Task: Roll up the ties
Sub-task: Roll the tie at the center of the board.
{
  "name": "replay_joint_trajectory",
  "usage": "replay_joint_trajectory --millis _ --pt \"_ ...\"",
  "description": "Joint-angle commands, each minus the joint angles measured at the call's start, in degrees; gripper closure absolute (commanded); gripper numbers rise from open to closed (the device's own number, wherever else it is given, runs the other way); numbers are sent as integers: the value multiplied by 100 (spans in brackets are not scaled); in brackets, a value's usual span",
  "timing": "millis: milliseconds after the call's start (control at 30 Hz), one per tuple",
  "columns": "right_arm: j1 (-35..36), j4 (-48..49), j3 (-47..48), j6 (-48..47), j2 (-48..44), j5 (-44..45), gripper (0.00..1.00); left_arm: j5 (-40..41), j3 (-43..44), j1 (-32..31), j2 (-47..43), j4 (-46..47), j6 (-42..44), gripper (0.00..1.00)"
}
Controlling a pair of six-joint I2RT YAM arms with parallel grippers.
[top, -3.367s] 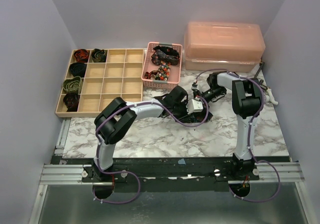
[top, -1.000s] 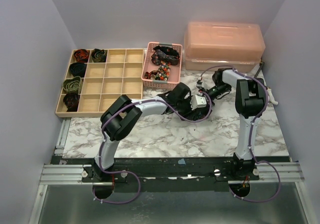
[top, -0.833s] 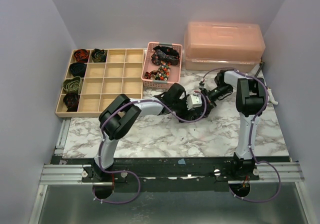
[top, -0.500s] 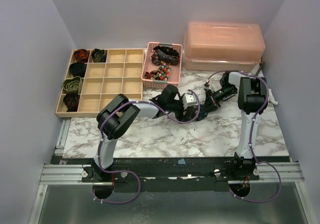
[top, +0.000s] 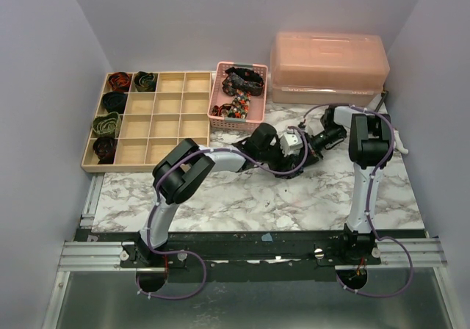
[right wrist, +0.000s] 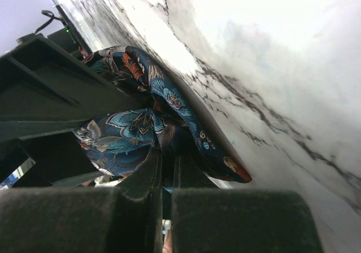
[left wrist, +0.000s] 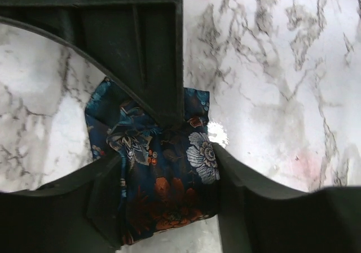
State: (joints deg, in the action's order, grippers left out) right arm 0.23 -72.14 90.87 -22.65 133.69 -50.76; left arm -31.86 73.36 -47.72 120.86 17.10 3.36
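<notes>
A navy-teal-orange floral tie (left wrist: 163,174) lies bunched on the marble table between my two grippers, and shows as a dark patch in the top view (top: 294,166). My left gripper (left wrist: 166,160) has its fingers on either side of the bundle and squeezes it; in the top view it (top: 291,147) is at mid-table. My right gripper (right wrist: 167,162) is shut on a fold of the same tie (right wrist: 130,131), coming in low from the right (top: 308,142). Several coiled ties (top: 110,101) sit in the left cells of a wooden tray.
The wooden compartment tray (top: 170,116) stands at the back left. A pink mesh basket (top: 220,113) with loose ties is behind the grippers. Two stacked pink lidded boxes (top: 329,64) stand at the back right. Walls close in the left and right sides.
Over the last second the left gripper swung left with the tie, then back right and a little farther away. The right gripper moved a little right, staying on the tie.
</notes>
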Motion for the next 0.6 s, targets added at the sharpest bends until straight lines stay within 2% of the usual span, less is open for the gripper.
replay_joint_trajectory --millis 0,100,200,267,367,500,567 --pt "192 577 -394 23 -185 533 100 392 -44 -115 143 -829 250 54" --pt "218 268 -497 -98 -442 197 98 282 -208 -114 179 -1108 673 72" --pt "186 -335 -357 -471 -640 -201 82 56 -419 -97 130 -1270 1085 82" --pt "140 -460 -148 -417 -736 -379 75 -185 -559 -88 67 -1345 1342 85" --pt "135 -366 100 -103 -660 -571 75 -518 -692 -39 6 -1424 1510 88" --pt "131 -107 -38 102 -433 -640 78 -820 -676 99 -4 -1463 1386 91" --pt "133 -75 -48 97 -396 -710 75 -898 -648 145 8 -1478 1331 92"
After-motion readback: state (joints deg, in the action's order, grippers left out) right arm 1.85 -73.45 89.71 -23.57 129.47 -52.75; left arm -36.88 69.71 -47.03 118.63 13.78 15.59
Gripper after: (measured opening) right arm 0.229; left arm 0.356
